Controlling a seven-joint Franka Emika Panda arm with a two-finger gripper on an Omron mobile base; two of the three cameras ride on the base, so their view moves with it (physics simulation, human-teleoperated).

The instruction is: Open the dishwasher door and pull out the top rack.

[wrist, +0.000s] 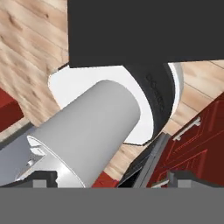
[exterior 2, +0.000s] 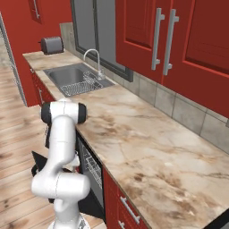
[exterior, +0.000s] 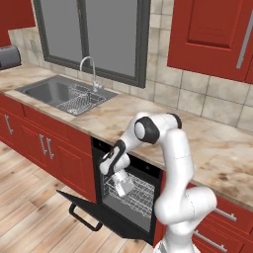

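Hung partly open, the dishwasher door [exterior: 86, 207], below the counter [exterior: 163, 123]. Bent down over that door, gripper [exterior: 123, 185] at the cavity mouth, jaws wide apart, empty. Sat inside beyond, the top rack [exterior: 138, 195].

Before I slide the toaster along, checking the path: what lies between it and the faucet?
In the right base view, the steel sink basin with its wire drainer lies between the toaster and the faucet.

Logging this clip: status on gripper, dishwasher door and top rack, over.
Gripper open, empty, at the dishwasher mouth. Dishwasher door partly open. Top rack visible inside, not pulled out. No obstruction seen.
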